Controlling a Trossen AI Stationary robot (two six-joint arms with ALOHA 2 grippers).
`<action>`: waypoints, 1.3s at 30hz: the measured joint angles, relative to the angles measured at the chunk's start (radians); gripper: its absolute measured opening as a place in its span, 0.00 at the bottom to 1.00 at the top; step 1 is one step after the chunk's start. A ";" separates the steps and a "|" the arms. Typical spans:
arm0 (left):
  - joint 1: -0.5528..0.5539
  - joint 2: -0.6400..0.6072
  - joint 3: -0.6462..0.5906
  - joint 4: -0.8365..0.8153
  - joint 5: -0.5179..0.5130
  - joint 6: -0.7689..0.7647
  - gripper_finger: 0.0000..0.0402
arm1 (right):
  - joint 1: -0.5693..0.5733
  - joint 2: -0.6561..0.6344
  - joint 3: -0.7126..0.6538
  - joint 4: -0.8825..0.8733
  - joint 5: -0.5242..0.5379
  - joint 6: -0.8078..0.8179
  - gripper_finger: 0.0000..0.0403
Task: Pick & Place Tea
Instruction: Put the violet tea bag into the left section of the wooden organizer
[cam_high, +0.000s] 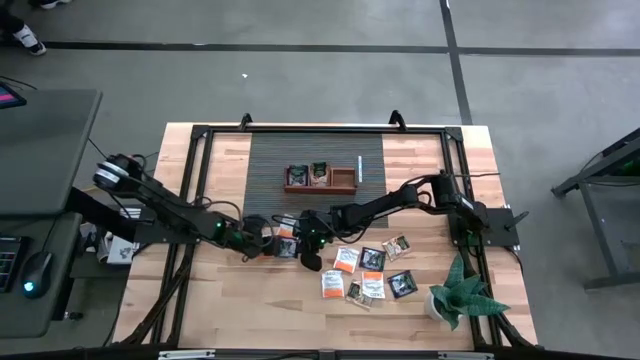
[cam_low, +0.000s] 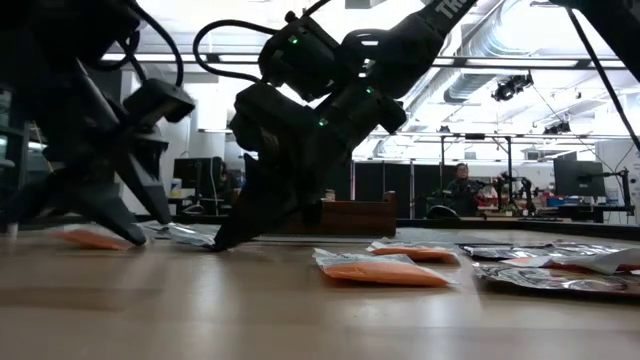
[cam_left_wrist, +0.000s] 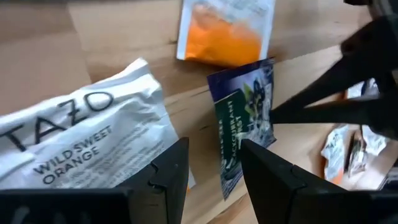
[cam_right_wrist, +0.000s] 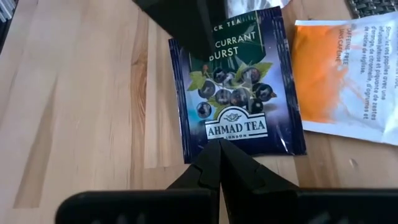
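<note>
Tabletop of pale wood (cam_high: 215, 300) fills the high view, with a dark ribbed mat (cam_high: 270, 165) at its far side bearing a brown wooden tray (cam_high: 344, 178) whose left and middle compartments hold a dark sachet and a beige one with a dark label, and a pen-like stick (cam_high: 360, 168) lying just beside the tray's right end. The left gripper (cam_high: 272, 243) and the right gripper (cam_high: 305, 247) meet near the table's middle over a dark blackcurrant sachet (cam_high: 288, 248) and an orange-and-white sachet (cam_high: 286, 230), while a loose cluster of sachets (cam_high: 368, 272), orange, dark and beige, lies to the right of them, and a potted plant (cam_high: 458, 296) stands at the near right corner. In the low view both grippers come down to the wood, the right gripper's (cam_low: 222, 240) closed tip touching the table beside a flat packet, with orange sachets (cam_low: 385, 270) lying flat in the foreground. In the left wrist view the left gripper (cam_left_wrist: 214, 168) stands partly open, its fingers (cam_left_wrist: 267, 177) set either side of the lower edge of the blackcurrant sachet (cam_left_wrist: 244, 127), though whether they pinch it cannot be told; a white Tazo Wild Sweet Orange sachet (cam_left_wrist: 93, 140) lies beside it and an orange one (cam_left_wrist: 225, 31) beyond. In the right wrist view the right gripper (cam_right_wrist: 219, 148) is pressed shut, its tip at the edge of the Ahmad Tea sachet (cam_right_wrist: 239, 93), with an orange-and-white sachet (cam_right_wrist: 345, 78) touching that sachet's side.
</note>
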 joint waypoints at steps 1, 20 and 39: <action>0.000 0.009 0.000 0.005 0.004 -0.014 0.36 | 0.000 0.000 0.000 0.000 0.000 0.002 0.00; 0.000 0.029 0.000 0.037 0.004 -0.032 0.03 | 0.004 0.002 -0.002 0.009 -0.003 0.008 0.00; 0.000 -0.003 -0.001 0.147 -0.003 0.111 0.00 | -0.018 -0.236 -0.004 -0.128 -0.038 0.018 0.00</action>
